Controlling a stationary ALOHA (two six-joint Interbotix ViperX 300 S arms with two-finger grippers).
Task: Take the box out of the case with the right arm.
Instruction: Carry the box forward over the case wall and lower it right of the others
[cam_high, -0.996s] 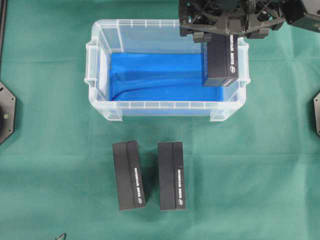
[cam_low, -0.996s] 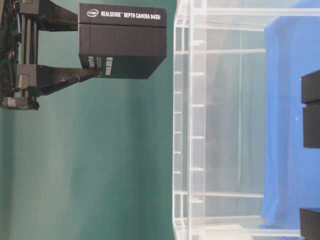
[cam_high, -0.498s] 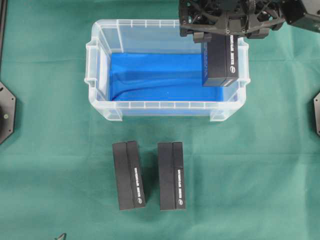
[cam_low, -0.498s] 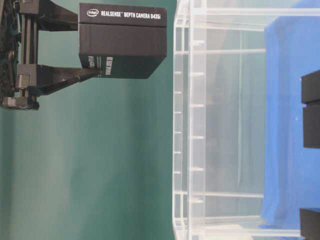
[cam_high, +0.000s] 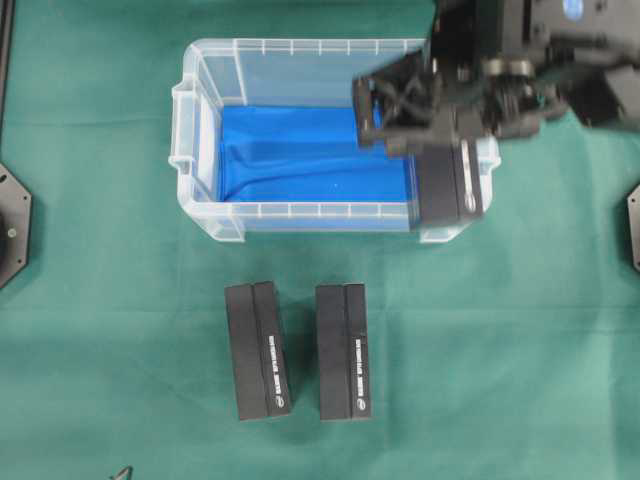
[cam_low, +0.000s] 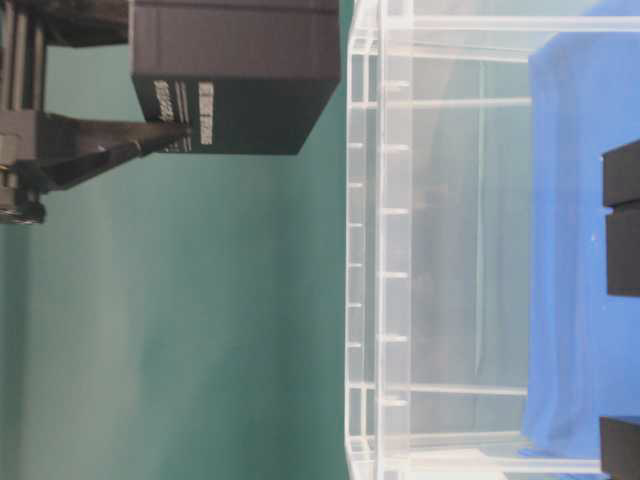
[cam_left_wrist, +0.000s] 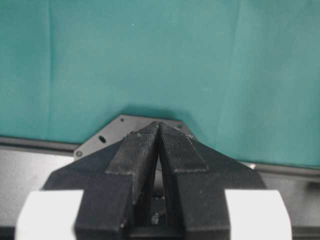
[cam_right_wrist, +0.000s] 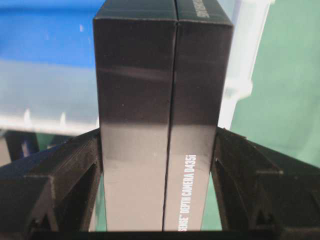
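Black rectangular cardboard box (cam_high: 450, 182) with white lettering hangs clamped between the fingers of our all-black truss-like right gripper (cam_high: 425, 112), raised above the front right corner of the clear plastic case (cam_high: 205, 130) with the blue sheet on its bottom, overlapping the front rim in the overhead view. We see open green cloth (cam_high: 520, 330) right of the case and before it, where two more black boxes (cam_high: 258, 349) lie side by side, well apart from the rim. Our left gripper (cam_left_wrist: 159, 150) has its jaws together.

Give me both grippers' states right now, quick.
Left gripper: shut, holding nothing.
Right gripper: shut on the black rectangular cardboard box, lifted above the clear plastic case.
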